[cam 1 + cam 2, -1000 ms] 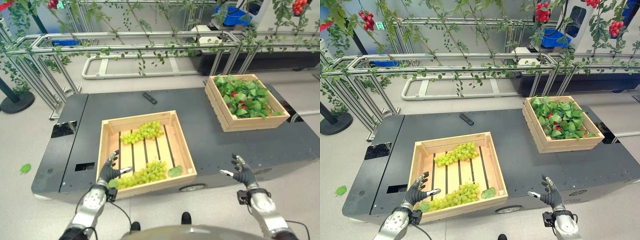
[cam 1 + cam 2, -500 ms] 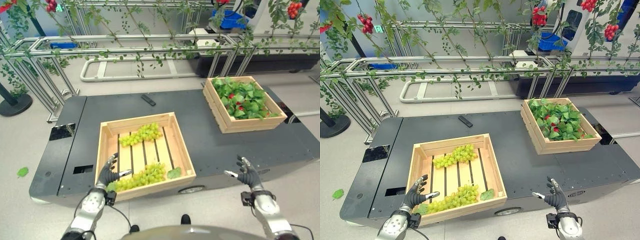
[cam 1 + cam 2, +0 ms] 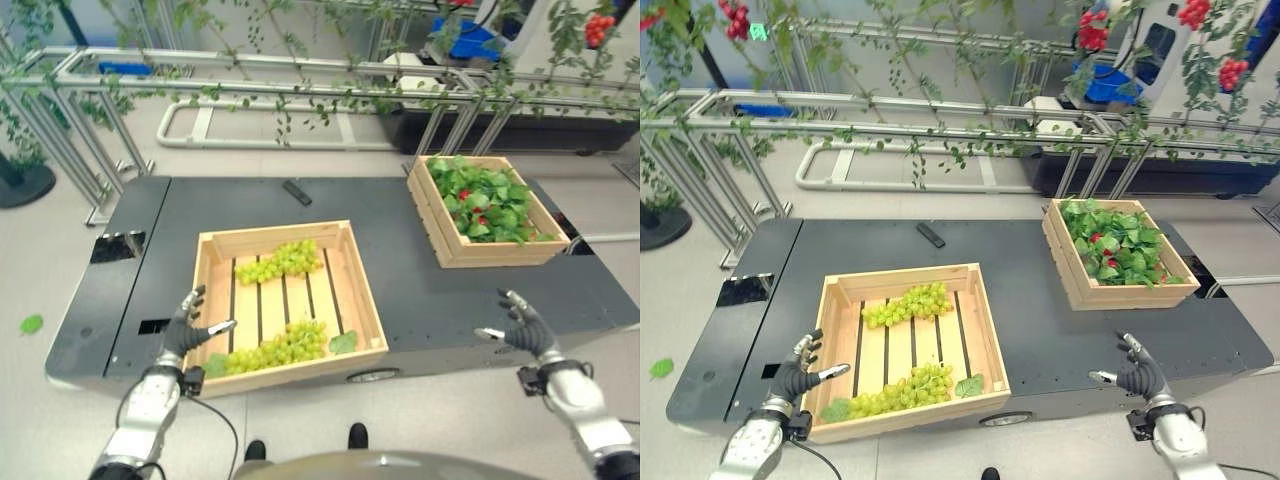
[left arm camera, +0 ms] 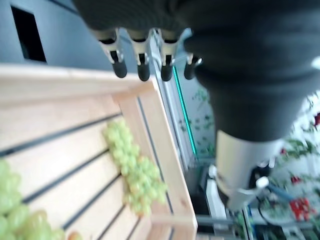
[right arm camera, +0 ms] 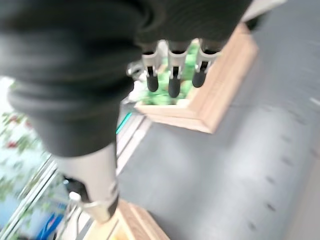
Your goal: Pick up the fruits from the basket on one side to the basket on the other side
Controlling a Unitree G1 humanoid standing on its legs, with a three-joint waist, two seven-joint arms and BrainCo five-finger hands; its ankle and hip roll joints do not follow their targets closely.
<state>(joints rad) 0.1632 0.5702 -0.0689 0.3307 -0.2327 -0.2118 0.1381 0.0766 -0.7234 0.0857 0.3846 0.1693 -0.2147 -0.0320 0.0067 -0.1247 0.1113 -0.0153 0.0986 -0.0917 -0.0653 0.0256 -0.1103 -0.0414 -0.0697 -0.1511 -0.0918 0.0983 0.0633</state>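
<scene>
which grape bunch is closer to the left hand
The grape bunch along the crate's near edge; the left hand hovers open just beside it, while the other bunch lies toward the crate's far side.

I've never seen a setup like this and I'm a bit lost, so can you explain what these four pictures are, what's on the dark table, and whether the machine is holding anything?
This is a humanoid robot looking down at its own work. Two pictures come from the two eyes of a camera on its head, so they show nearly the same scene. The other two come from cameras on its wrists, looking along each hand from very close.

On the dark table sit two wooden crates. The near crate holds two bunches of green grapes and a loose leaf. The far crate is full of green leaves with a few small red fruits among them. A small black object lies farther back.

The left hand hovers by the near crate's left edge and the right hand over the table's front right edge. Both are open and hold nothing.
</scene>
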